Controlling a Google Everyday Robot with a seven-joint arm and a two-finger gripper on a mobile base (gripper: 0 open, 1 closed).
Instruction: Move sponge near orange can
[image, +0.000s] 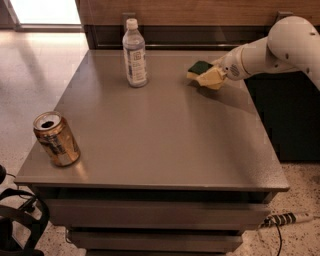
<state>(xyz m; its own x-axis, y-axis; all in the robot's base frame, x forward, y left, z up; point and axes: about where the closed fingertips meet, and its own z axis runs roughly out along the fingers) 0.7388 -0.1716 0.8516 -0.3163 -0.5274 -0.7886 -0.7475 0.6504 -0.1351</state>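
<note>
Sponge (199, 66): rectangular, dark green scouring top over pale foam, right of the clear plastic bottle (135, 55). Gripper (208, 76), yellowish padded, is clamped on it there, hiding its right end. Orange can (56, 140): shiny metal cylinder, well forward-left of the bottle.

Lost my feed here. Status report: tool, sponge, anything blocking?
Tool at sponge, far right. Orange can front left, apart. Bottle may crowd the path.

view: one camera | position: high, off the desk (165, 135) near edge | facing: down toward far edge | range: middling, both near corners in frame | gripper (211, 78): far right edge, beside sponge (199, 67)
</note>
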